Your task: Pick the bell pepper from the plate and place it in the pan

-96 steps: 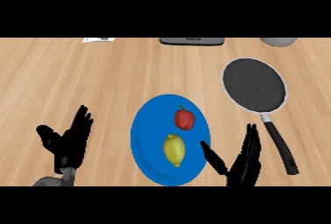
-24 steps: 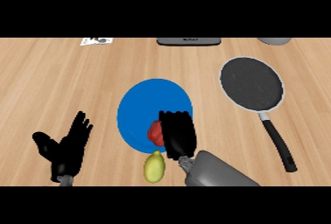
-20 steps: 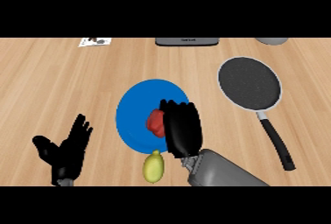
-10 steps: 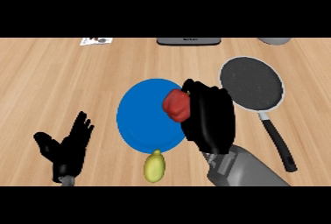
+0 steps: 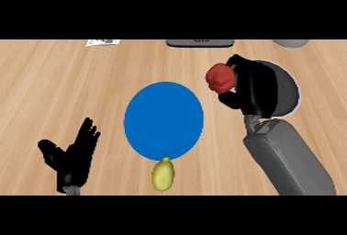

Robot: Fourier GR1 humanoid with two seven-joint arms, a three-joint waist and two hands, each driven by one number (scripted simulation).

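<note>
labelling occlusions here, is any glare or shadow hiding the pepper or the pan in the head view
Head view: light is even, no glare on the counter; the bell pepper shows plainly, unshadowed; the pan is mostly covered by the right hand, not by shadow.

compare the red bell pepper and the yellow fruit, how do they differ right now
The bell pepper is red, the yellow fruit yellow-green. The bell pepper is rounded and lumpy, the yellow fruit a longer oval. The right hand holds the bell pepper near the pan; the yellow fruit lies unheld at the plate's near rim. Neither sits inside the plate.
</note>
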